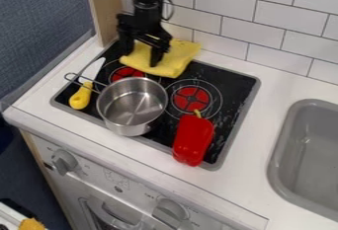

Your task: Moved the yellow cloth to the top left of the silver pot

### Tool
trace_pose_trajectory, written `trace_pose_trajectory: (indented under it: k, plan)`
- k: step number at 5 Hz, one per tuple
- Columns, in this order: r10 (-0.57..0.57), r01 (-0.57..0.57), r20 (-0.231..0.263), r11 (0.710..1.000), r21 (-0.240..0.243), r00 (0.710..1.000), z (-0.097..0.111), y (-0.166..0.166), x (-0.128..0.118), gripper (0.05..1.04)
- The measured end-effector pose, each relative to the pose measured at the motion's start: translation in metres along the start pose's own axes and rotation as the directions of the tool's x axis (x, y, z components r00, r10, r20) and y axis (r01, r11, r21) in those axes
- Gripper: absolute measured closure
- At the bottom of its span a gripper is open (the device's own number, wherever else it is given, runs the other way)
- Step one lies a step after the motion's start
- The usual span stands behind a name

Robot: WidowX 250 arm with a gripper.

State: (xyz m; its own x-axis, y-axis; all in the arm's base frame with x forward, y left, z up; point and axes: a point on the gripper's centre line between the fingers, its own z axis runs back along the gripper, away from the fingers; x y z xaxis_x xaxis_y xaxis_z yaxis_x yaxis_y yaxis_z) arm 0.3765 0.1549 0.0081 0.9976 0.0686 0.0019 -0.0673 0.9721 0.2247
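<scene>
the black gripper hangs over the yellow cloth, its jaws spread apart; whether they touch the fabric is hard to tell. the cloth lies across the stove's back edge, behind and slightly right of the silver pot.

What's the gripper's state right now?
Gripper: open, fingers apart over the yellow cloth; whether they touch it can't be told.
</scene>
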Motion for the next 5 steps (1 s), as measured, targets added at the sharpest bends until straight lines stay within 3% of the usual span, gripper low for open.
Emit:
trace_pose_trajectory:
  k: [2, 3, 4, 5]
  plan:
    - [-0.061, 0.069, 0.083, 0.992, -0.106, 0.995, 0.003, -0.01, -0.004, 0.082]
    - [-0.079, 0.096, 0.109, 0.981, -0.167, 0.991, 0.013, -0.008, -0.021, 0.085]
    - [-0.085, 0.111, 0.147, 0.978, -0.176, 0.985, 0.034, -0.007, -0.02, 0.085]
    - [-0.097, 0.12, 0.124, 0.974, -0.194, 0.988, 0.039, -0.008, -0.026, 0.085]
